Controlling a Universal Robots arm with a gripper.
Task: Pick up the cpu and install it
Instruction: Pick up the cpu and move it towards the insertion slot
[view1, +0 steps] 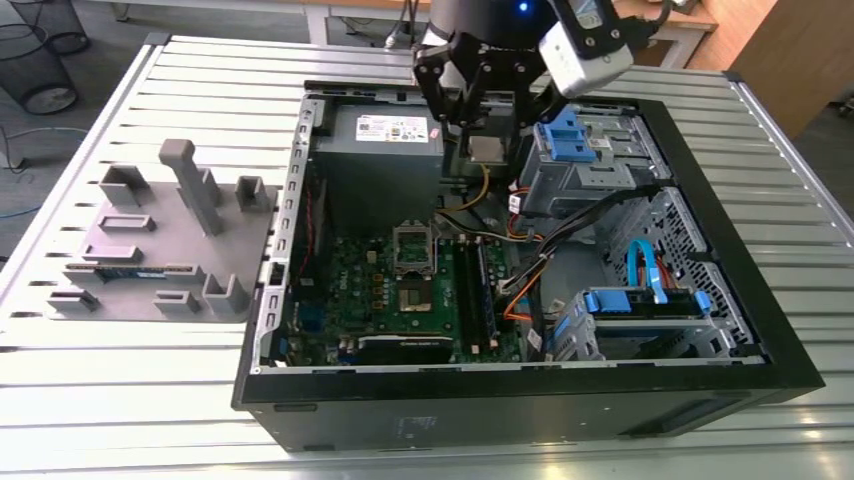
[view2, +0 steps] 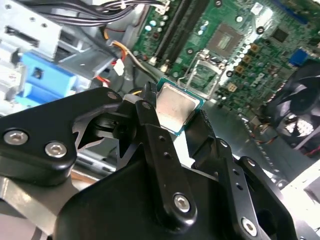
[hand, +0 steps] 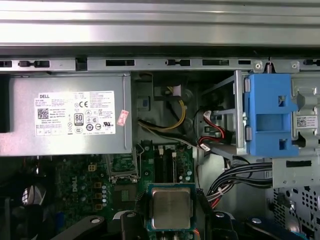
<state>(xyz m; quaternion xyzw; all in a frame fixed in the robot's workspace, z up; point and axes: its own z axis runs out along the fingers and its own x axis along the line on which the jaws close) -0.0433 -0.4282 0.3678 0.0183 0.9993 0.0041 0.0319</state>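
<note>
Cpu (view2: 175, 106) pinched in end effector (view2: 173, 119), one edge behind fingers (view2: 148, 125).

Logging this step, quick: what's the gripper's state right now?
Gripper: shut on the cpu, holding it by its edges above the open computer case.

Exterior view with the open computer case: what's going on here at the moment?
The arm's gripper is shut on the cpu, gripping it by its edges with the shiny metal top showing in both wrist views. It holds the chip in the air above the open computer case, over the end near the power supply. The socket on the green board lies below with its frame swung open, and the chip is not yet in it. The grey moulded tray sits on the table at the exterior view's left.
</note>
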